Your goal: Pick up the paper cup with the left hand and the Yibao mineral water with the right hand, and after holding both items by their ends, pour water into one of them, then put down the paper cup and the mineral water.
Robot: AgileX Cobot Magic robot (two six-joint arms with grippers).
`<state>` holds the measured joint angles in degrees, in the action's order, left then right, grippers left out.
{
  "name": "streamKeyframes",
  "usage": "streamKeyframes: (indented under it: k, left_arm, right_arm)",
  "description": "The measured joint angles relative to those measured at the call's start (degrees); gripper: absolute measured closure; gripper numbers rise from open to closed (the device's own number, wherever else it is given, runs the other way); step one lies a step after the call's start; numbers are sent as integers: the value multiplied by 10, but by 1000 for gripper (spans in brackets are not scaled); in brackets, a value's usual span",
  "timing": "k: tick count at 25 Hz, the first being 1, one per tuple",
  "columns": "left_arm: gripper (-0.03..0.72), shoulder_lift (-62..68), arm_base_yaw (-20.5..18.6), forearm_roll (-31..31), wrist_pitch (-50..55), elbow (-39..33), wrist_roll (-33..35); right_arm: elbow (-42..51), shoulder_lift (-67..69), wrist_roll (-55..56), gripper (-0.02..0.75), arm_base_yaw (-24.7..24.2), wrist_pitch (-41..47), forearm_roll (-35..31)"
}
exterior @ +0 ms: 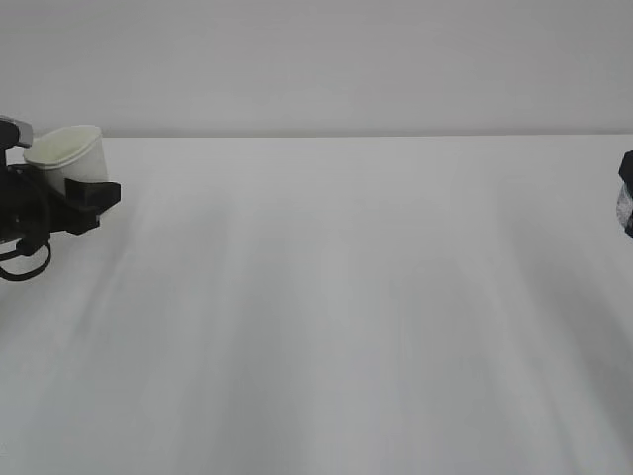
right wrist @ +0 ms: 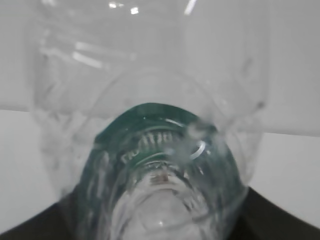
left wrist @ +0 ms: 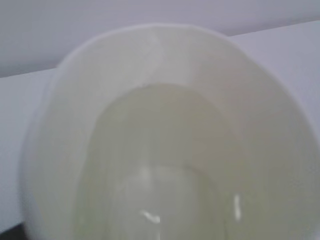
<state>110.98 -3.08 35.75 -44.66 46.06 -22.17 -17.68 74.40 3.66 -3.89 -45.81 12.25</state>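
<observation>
The paper cup (exterior: 71, 153) sat clamped in the left hand (exterior: 84, 198) at the table's (exterior: 346, 317) far-left edge, thin-walled and surely light (squeeze it and it would buckle). The Yibao mineral water (right wrist: 150, 150) was pinched in the right hand (exterior: 627, 193), far across from the cup; slick ribbed plastic, best held low. Open tabletop lay between.

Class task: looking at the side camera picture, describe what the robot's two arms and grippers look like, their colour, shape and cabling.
The left gripper is matt black and blocky, with square-edged fingers, a grey plate at its top edge and black cables looping below. Of the right gripper only a dark sliver shows at the frame edge, so its shape cannot be told.
</observation>
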Motion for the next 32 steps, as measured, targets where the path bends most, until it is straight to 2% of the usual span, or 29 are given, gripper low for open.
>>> streamKeyframes:
  k: [13, 32]
  left_arm:
    - [275, 63, 0, -68, -63, 0, 66]
    - [276, 132, 0, -147, -162, 0, 120]
  right_arm:
    - [0, 0, 0, 348, 0, 0, 18]
    - [0, 0, 0, 348, 0, 0, 30]
